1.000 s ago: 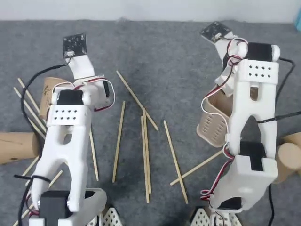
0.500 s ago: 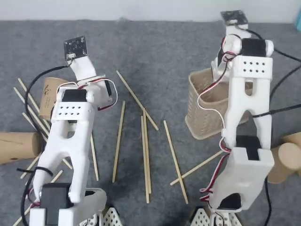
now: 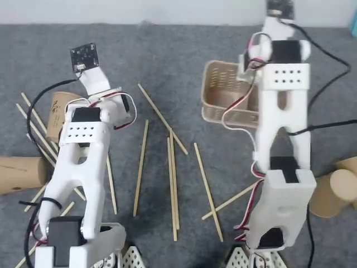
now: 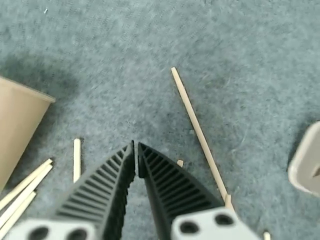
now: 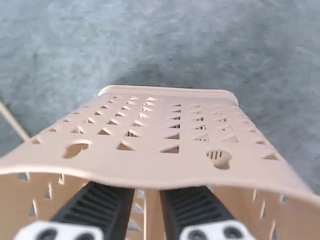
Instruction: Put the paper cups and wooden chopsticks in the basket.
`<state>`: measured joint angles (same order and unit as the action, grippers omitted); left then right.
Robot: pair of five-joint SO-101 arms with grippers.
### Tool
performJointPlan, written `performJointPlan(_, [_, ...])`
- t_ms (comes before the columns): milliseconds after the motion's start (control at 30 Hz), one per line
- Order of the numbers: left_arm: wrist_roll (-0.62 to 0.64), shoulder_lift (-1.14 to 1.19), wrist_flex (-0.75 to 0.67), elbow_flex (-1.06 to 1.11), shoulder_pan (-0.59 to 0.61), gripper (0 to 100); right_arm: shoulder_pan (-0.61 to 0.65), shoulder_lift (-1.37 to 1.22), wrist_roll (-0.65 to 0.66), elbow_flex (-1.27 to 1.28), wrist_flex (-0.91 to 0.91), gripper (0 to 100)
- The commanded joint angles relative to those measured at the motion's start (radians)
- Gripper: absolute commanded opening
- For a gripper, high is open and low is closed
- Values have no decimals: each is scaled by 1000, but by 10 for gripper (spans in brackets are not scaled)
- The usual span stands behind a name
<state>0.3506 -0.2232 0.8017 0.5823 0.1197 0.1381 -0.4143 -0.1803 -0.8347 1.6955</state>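
Brown paper cups (image 3: 19,174) and thin pale wooden chopsticks (image 3: 173,178) lie scattered on the grey felt-like bench (image 3: 184,56). None are yet in the beige perforated plastic basket (image 3: 226,115).

One cup lies on its side at the left edge, its long axis running across the bench. More cups are at the right edge, one standing upside down, beside the right arm's base. The wider end of a cup is the mouth. Most chopsticks in the middle point from the arm bases toward the far edge, and one runs diagonally toward the far left.

The right gripper (image 5: 146,200) has its jaws pinching the basket's wall. The basket appears raised off the bench and tilted, well beyond the chopsticks, with its mouth facing the high camera.

The left gripper (image 4: 136,146) hovers over bare bench with its jaws pressed together and holding nothing. A cup and a chopstick lie near it.

Expect the chopsticks to be light, stiff and hard to pinch, since they lie flat. Take one near its middle, with the jaws across its length. The cups are light and easy to crush (squeeze gently), so grip one across the body or by the rim. The basket looks light and rigid.
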Motion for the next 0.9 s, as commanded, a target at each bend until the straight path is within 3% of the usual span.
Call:
performJointPlan(0, [2, -5, -28, -5, 0, 12, 65, 16, -3, -69, 12, 6])
performJointPlan(233, [2, -5, -28, -5, 0, 12, 94, 15, 11, -66, -10, 6])
performJointPlan(333, [2, -5, -51, 13, -2, 12, 94, -36, 81, -66, 1, 9])
performJointPlan(567, [0, -5, -133, 64, -2, 12, 102, -133, 163, -143, 45, 203])
performJointPlan(733, [0, -5, -144, 65, -2, 12, 96, -127, 180, -394, 105, 191])
performJointPlan(867, [-41, -5, -235, 114, -2, 12, 88, -53, 230, -436, 105, 191])
